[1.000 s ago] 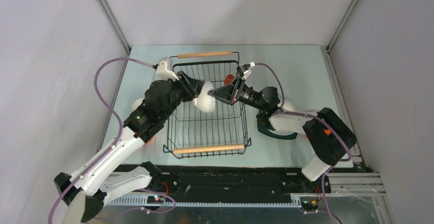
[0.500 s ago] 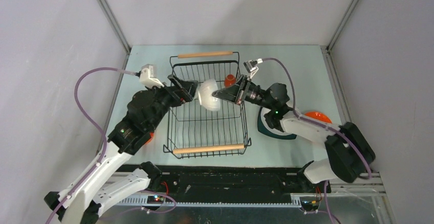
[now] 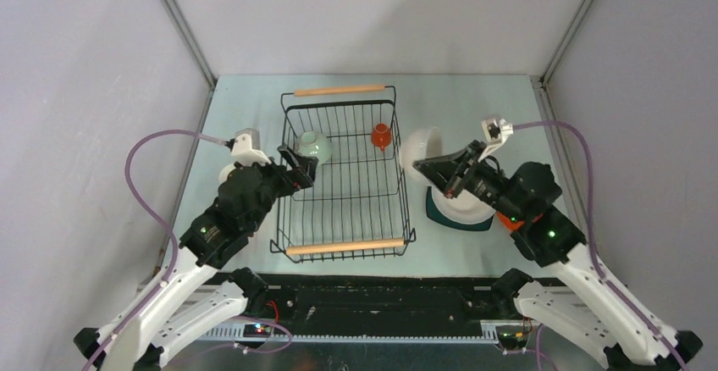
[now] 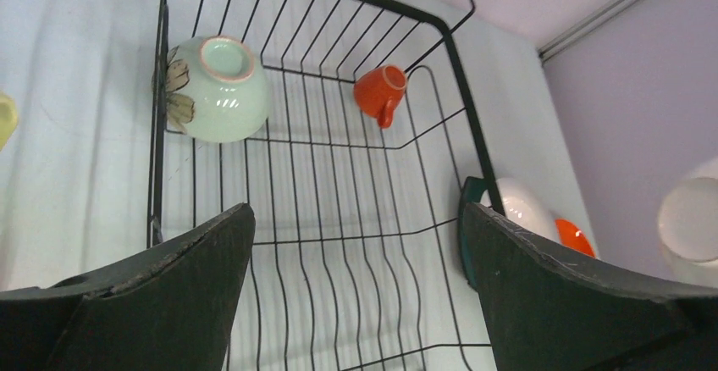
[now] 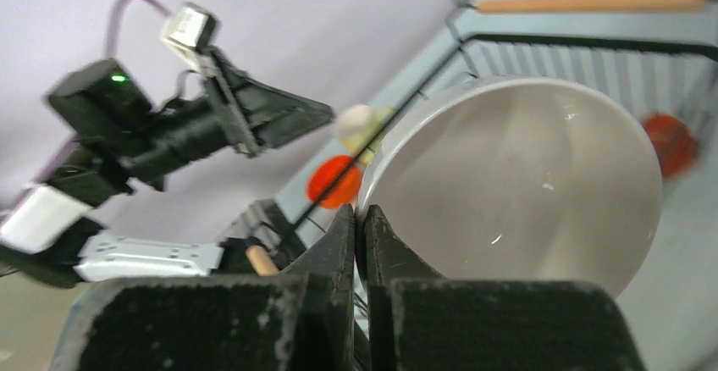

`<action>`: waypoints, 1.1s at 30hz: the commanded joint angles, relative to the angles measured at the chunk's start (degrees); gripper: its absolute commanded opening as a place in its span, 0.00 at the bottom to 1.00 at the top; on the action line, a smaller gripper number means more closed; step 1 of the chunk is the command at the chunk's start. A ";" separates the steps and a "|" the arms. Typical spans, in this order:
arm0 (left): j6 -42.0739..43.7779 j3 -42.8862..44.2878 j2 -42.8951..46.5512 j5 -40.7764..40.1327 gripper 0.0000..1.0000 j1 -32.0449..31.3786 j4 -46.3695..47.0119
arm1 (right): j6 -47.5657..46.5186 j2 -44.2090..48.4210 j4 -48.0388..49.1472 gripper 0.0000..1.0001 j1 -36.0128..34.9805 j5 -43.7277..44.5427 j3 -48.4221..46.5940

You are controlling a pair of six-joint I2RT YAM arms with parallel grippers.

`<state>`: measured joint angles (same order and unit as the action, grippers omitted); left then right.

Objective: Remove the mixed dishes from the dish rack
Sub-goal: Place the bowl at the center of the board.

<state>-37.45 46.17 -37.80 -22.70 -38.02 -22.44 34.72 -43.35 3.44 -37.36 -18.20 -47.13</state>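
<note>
Noted bowl (image 5: pixel 525 176) pinched by rim in right gripper (image 5: pixel 360 218), outside rack (image 3: pixel 345 246); left gripper (image 4: pixel 356 210) gaping, empty. Judged best: lower level near plate (image 3: pixel 439 213), release once seated.

One dish rack (image 3: pixel 345 246) is holding one green bowl (image 3: pixel 312 144) and one orange cup (image 3: pixel 381 135); outside it, two white bowls (image 3: pixel 421 146), one teal plate (image 3: pixel 438 212), two orange dishes (image 4: pixel 574 237) and one yellow mug (image 3: pixel 227 171) are showing.

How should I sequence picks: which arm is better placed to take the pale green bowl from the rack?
Left: the left end effector, open, hovers beside the pale green bowl; the right end effector grips a white bowl.
</note>
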 commanded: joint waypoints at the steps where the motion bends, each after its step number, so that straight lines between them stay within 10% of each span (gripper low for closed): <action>1: 2.12 -0.74 -0.64 -1.99 1.00 -0.07 0.38 | -5.33 5.32 -21.45 0.00 0.07 14.77 -1.41; 18: 3.39 -5.17 1.79 -6.29 1.00 -0.05 -1.00 | 12.41 0.86 -48.50 0.00 -11.62 31.23 7.41; 33: 2.10 -5.41 4.90 -9.14 1.00 -0.12 -4.57 | 20.30 -10.99 -46.17 0.00 -22.33 39.90 9.53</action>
<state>-35.48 41.19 -34.09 -28.67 -38.02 -26.41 52.45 -53.65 -46.65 -59.33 16.95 -38.11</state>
